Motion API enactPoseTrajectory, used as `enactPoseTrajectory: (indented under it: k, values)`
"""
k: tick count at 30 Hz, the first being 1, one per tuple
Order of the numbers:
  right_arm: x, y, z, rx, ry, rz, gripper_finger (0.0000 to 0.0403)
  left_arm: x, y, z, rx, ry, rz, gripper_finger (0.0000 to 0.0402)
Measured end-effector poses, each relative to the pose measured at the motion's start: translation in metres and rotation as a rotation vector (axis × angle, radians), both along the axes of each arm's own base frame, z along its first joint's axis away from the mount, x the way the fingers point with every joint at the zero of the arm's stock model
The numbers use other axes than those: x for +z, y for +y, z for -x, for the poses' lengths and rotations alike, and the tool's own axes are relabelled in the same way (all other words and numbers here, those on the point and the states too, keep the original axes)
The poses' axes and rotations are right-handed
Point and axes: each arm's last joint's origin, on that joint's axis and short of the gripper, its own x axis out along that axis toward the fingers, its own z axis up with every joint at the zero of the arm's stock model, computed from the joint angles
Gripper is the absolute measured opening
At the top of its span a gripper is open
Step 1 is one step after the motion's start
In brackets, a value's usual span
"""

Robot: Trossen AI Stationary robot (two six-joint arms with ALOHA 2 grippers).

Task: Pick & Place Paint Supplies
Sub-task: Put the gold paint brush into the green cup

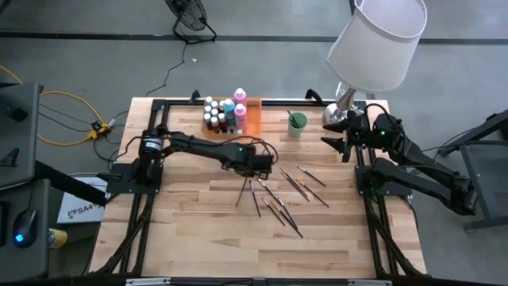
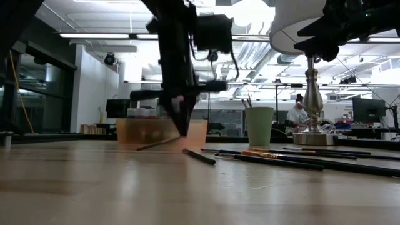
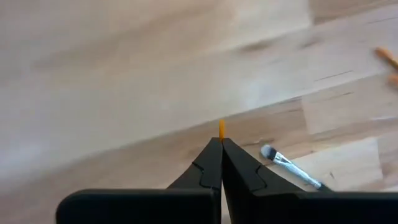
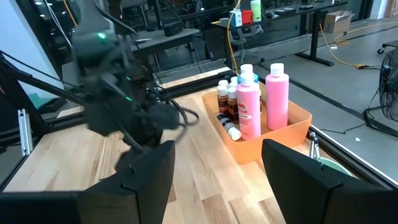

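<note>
Left gripper (image 1: 266,168) is down over the middle of the wooden table (image 1: 190,238), fingers (image 3: 208,171) pressed tight together, and there's a thin paintbrush (image 2: 164,142) pinched between the tips. In the left wrist view a short orange end pokes out just past the closed tips. From the low view, that brush hangs tilted from the gripper, its far end low near the tabletop and angled away to the side.

The rest of the paintbrushes (image 1: 290,195) lie scattered flat on the wood just beside and below the gripper, fanned out toward the right arm's side; one with a pale bristle head (image 3: 268,151) sits right next to the fingertips.

Back at the far edge, the paint bottles (image 1: 226,111) stand packed in the orange tray (image 1: 254,115), two tall pink ones among them. The green cup (image 1: 297,124) is beside the tray.

Right gripper (image 1: 343,141) waits at the table's right edge near the lamp (image 1: 373,40), jaws held apart, holding nothing.
</note>
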Motion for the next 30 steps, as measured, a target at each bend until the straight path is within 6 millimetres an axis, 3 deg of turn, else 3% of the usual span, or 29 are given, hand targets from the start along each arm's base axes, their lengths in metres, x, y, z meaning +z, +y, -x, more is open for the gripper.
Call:
enactPoseTrajectory:
  k: [7,14,30]
  values:
    - [0.0,0.0,0.0,0.0,0.0,0.0,0.0235,0.036,-0.016,0.008,-0.189,-0.045,-0.268,0.0]
    - [0.0,0.0,0.0,0.0,0.003,-0.002,0.0235,0.063,-0.014,0.003,-0.414,-0.099,-0.511,0.0]
    - [0.0,0.0,0.0,0.0,0.003,-0.002,0.0235,0.104,0.025,-0.025,-0.724,-0.399,-0.769,0.0]
